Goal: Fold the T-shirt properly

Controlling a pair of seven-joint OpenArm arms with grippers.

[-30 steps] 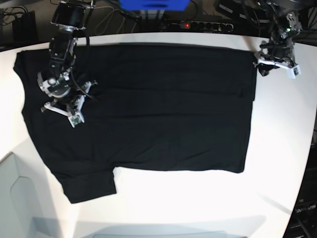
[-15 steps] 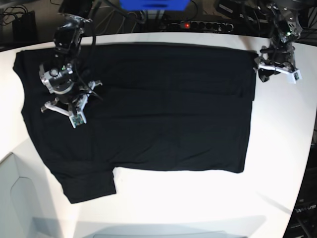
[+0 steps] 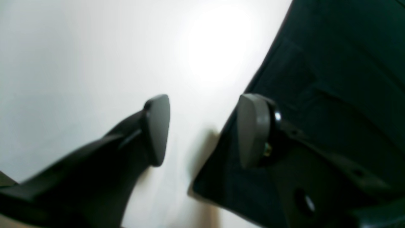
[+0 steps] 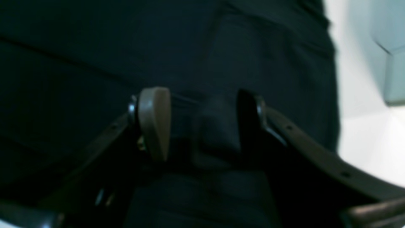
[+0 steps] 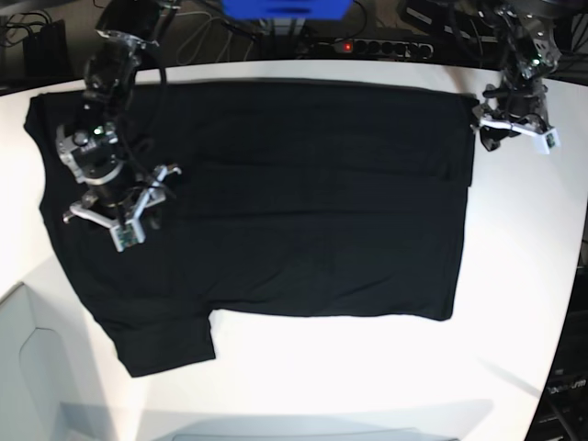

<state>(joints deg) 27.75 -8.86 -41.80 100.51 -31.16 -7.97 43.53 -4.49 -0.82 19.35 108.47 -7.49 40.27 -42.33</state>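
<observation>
Left claw (image 3: 202,129) hangs at the far hem corner of the large plain black soft-fabric T-shirt (image 5: 294,202), jaws spread wide, nothing between them: one dark fingertip (image 3: 156,126) sits over the bare white surface (image 3: 79,63), the other, grey-padded, over the black cloth, with the garment's edge running up between the two. In the base view that same left claw (image 5: 501,124) sits just at the shirt's corner on the picture's right side. Over on the other side, the right claw (image 5: 115,216) is over the shirt near the sleeve end, and its wrist view shows its jaws parted wide too, the tan pad (image 4: 155,122) and the dark one apart with only flat, rumpled black fabric (image 4: 221,63) seen beyond them; whether the tips touch the cloth I cannot tell. That shirt lies spread flat across the white surface (image 5: 367,367), one short sleeve jutting toward the near edge at lower left, plain black face up.
</observation>
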